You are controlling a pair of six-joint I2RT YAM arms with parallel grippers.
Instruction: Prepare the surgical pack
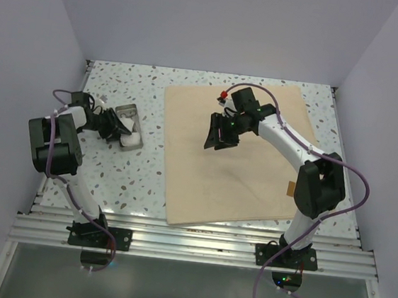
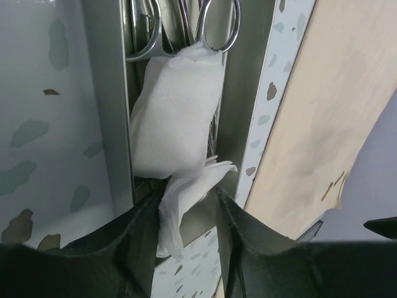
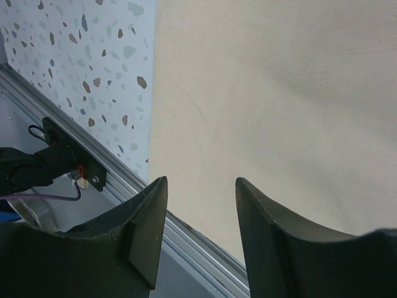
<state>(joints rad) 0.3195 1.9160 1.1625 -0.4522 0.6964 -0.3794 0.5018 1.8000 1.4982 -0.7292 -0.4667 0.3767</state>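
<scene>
Down in the tin near the table's left edge: white gauze, long axis along the tin, straight ahead of the left gripper, its loose tail hanging between parted jaws, seemingly not pinched. Above the tan cloth spread toward the right edge: right gripper, released, holding nothing. Left arm plainly nearer the tin. Only from the left wrist: steel instruments under the gauze, ring handles at the far end. From above: whole cloth flat, tin just beside its left edge
</scene>
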